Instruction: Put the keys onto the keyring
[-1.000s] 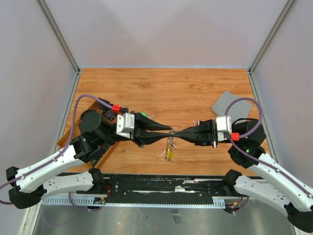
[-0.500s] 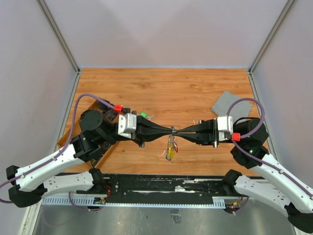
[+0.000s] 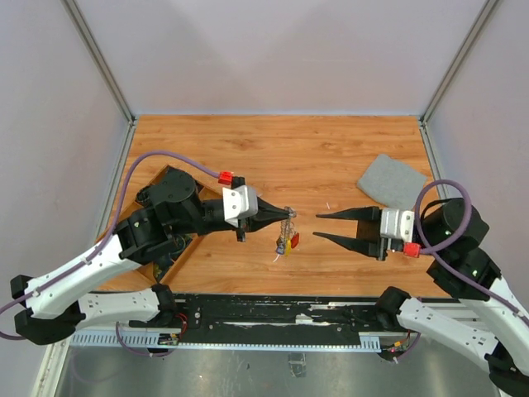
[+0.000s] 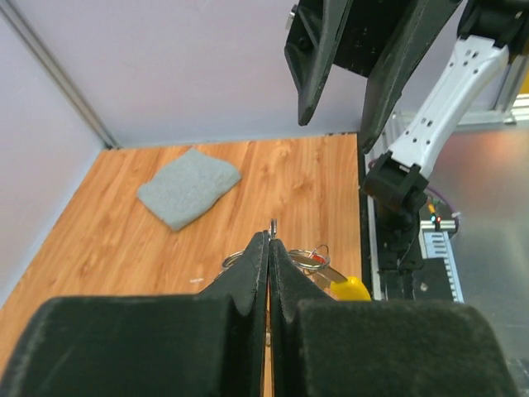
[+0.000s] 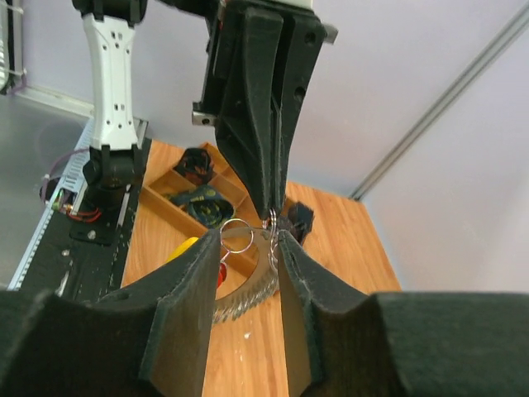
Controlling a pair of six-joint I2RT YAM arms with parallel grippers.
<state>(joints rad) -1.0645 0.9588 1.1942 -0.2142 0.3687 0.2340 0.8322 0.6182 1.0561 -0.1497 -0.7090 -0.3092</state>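
Wooden table [image 3: 248, 149] lay below; my left gripper [image 3: 286, 212] pinched tight on the keyring [image 5: 237, 235], its keys [image 3: 293, 241] a blur; my right gripper [image 3: 317, 225] stood part-open, empty.

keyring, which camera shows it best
Right wrist view: the keyring hangs in plain sight from the shut left gripper. Top external shows it tiny; left wrist shows only ring edges beside that gripper's fingers.

Nothing readable is showing in any of the three views: no word, number, brand or sign is coming through. The left red connector [image 3: 223, 176] and the right red connector [image 3: 411, 249] on the arms' cables are appearing too small to read.
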